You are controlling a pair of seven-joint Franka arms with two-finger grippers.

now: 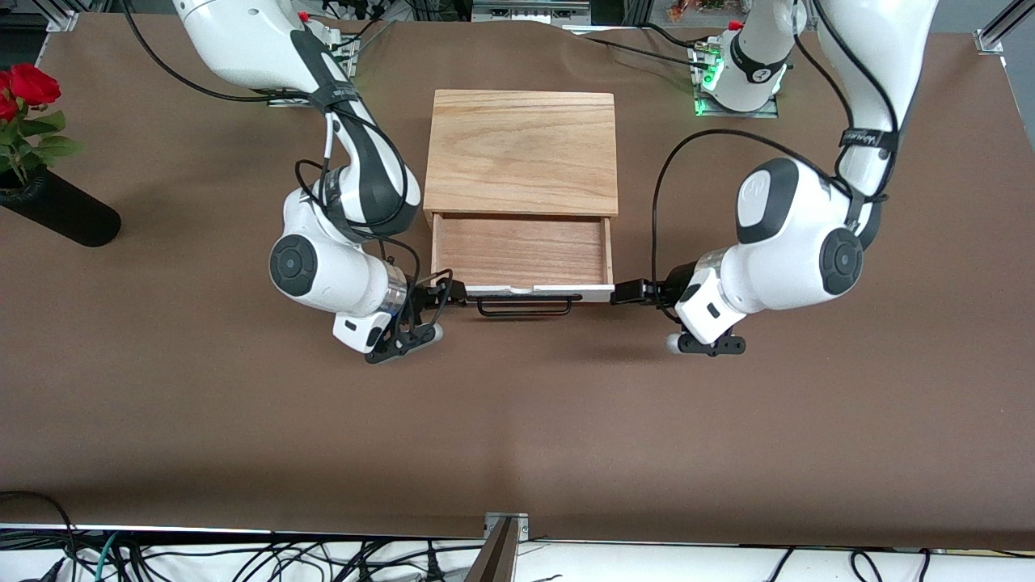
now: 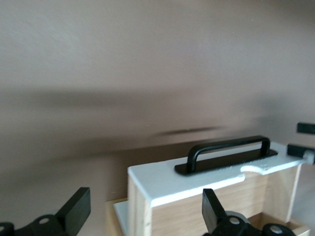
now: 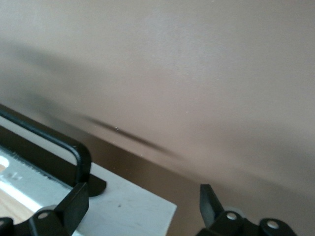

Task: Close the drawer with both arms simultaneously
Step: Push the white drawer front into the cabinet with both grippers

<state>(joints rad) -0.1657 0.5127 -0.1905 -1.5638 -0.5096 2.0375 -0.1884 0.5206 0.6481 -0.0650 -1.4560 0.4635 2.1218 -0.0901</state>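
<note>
On the brown table (image 1: 202, 404), the drawer (image 1: 521, 252) stands open, handle facing the front camera.

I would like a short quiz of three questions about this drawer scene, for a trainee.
1. True or false: the drawer is fully shut in its wooden box.
2. Where is each tool? A) both at the ends of the white front panel B) both over the box top C) one on the vase.
3. Fill in: the black bar handle is on the ____ panel.

Key: 1 false, it is pulled out. 2 A: left tool, right tool; both tools open. 3 white front.
</note>
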